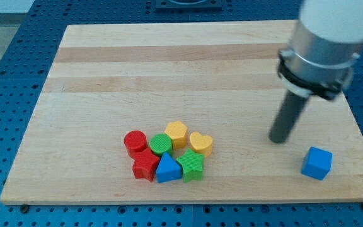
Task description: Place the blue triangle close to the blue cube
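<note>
The blue triangle [167, 169] lies in a tight cluster of blocks near the view's bottom centre, between a red star [145, 165] and a green star [192, 165]. The blue cube [317, 163] sits alone at the view's bottom right. My tip [277, 139] rests on the wooden board [169, 69], a little up and to the left of the blue cube and far to the right of the cluster. It touches no block.
The cluster also holds a red cylinder [135, 142], a green cylinder [161, 144], a yellow hexagon [177, 133] and a yellow heart [201, 144]. A blue perforated table surrounds the board. The arm's grey body hangs at the view's top right.
</note>
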Available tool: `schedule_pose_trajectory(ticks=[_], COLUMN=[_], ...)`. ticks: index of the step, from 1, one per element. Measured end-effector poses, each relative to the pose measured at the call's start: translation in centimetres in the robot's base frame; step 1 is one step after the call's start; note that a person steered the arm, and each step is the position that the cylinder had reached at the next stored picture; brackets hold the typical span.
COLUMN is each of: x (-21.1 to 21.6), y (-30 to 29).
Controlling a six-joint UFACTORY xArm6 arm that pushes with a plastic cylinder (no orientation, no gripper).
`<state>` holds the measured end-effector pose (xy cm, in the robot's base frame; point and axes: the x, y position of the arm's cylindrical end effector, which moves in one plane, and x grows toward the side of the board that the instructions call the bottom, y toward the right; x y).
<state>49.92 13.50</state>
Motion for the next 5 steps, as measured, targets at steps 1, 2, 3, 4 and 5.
schedule_pose_trajectory(ticks=[1,2,3,4,5], x=[-5.9,-7.9,-7.5,-3.2,3.8], y=[-7.0,-17.5,-28.2,-37.3,-39.2])
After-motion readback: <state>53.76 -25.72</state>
